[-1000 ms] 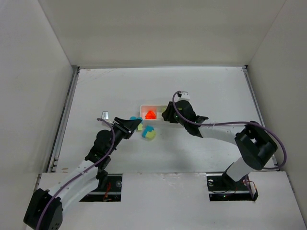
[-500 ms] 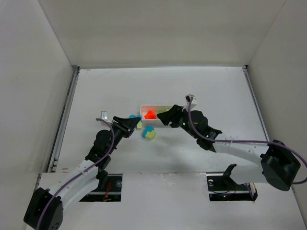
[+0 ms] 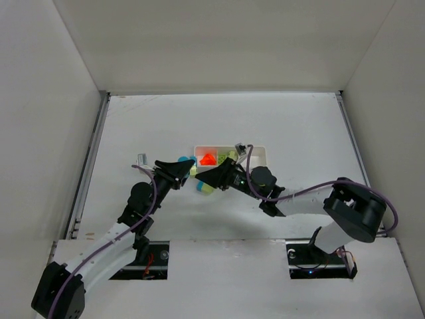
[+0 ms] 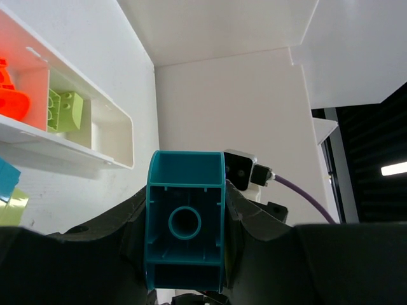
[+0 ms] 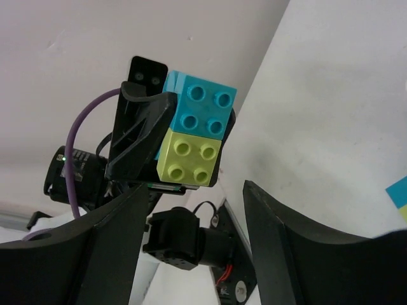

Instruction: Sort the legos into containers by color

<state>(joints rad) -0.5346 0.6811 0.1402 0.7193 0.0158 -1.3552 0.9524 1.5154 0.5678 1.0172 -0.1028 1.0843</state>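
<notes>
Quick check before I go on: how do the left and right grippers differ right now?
The left gripper has its jaws shut on a teal and yellow-green lego stack; the right gripper has its jaws open with nothing between them. The left gripper reaches in from the left, the right gripper from the right, facing that stack without touching it. Both sit close together on the near side of the tray.

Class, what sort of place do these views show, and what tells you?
Probably a robotics test cell: a white table boxed in by plain panels, two robot arms bolted at its near edge, a tray of toy blocks.
</notes>
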